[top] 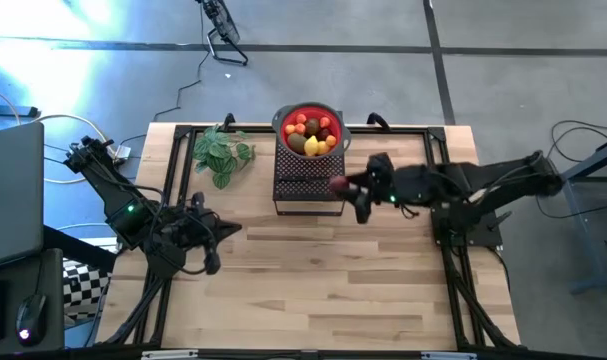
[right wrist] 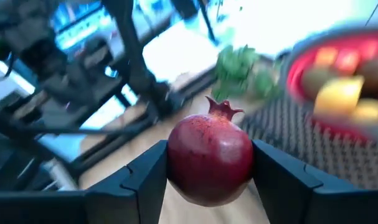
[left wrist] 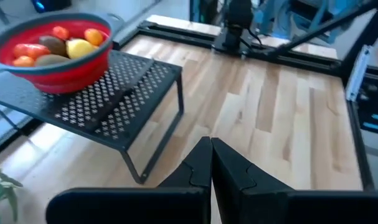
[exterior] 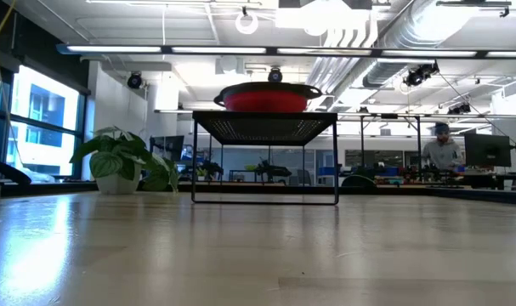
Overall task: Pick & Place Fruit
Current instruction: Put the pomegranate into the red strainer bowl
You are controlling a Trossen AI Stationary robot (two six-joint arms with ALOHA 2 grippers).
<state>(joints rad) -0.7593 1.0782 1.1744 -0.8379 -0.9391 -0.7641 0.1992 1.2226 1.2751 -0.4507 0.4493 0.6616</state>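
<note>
Standing on a black mesh rack point(top: 308, 183) at the table's point(top: 313, 290) twelve o'clock edge, a red bowl point(top: 286, 117) of fruit point(top: 311, 134) is seen, a leafy plant point(top: 221, 153) at its nine o'clock. A pomegranate point(right wrist: 210, 158) is clamped in the right gripper point(right wrist: 208, 171) at the rack's four o'clock corner. The left gripper point(left wrist: 211, 171) is kept closed at eight o'clock. Behind the wooden table an office is seen, with a distant person point(exterior: 443, 146) at desks.

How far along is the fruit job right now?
Most fruit already sits in the red bowl on the black rack. The right claw holds a pomegranate beside the rack; it isn't yet in the bowl. The left claw waits shut.
</note>
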